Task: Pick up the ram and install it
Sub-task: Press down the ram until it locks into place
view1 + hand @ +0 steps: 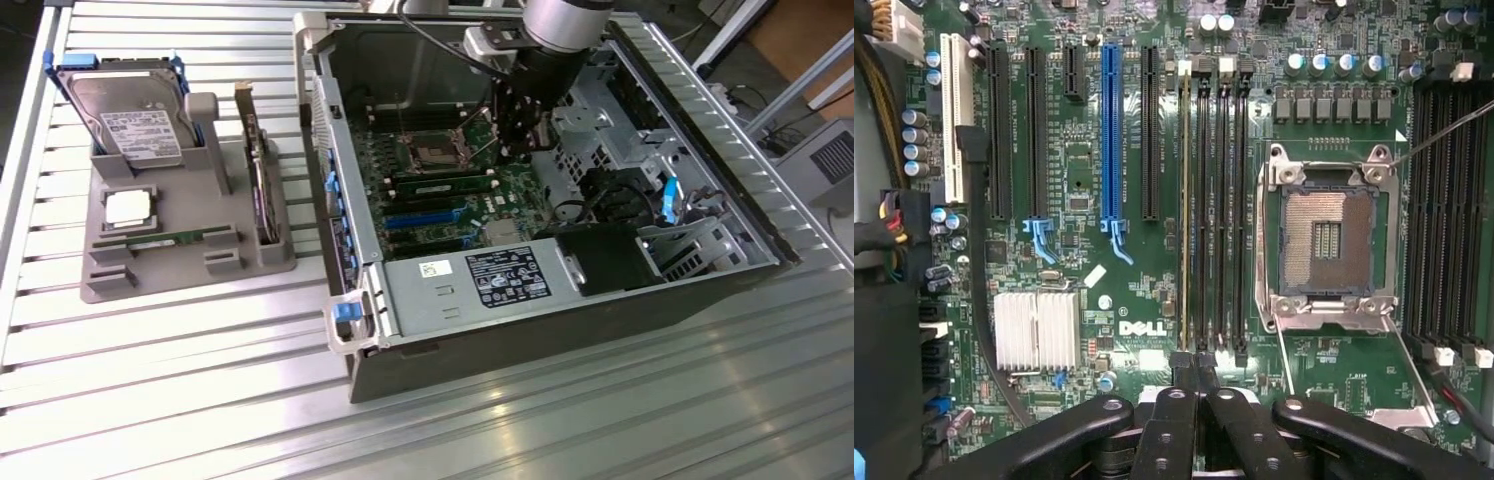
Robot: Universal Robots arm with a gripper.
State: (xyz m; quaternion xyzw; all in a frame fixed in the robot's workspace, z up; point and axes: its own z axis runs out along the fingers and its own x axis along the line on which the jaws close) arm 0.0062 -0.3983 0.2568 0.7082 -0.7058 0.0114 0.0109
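In the exterior view you have the open computer case [534, 200] lying on its side on the slatted metal table [174, 400], motherboard [454, 190] facing up. The arm reaches down into it, with the gripper [521, 135] low over the board beside the CPU socket [437, 153]. A green ram stick [447, 186] sits in a slot next to that socket, its long axis running across the board toward the exterior view's right. The power supply [487, 280] fills the near end of the case; its label is too small for you to read. Toward the exterior view's left, a grey holder tray [134, 275] carries a hard drive [131, 125] standing upright, a square silver CPU chip [127, 205], a second slim green stick [174, 240] lying flat, and an expansion card [260, 170] on edge.

In the wrist view you can read "DELL" [1142, 327] in white on the motherboard. The ram [1185, 200] stands edge-up in the memory slot nearest the blue expansion slot [1110, 140], its length pointing straight away from the gripper [1197, 372]. The claw is clenched, its black fingertips [1182, 368] pressed together at the near end of the stick. The open CPU socket [1327, 240] is empty inside its metal frame.
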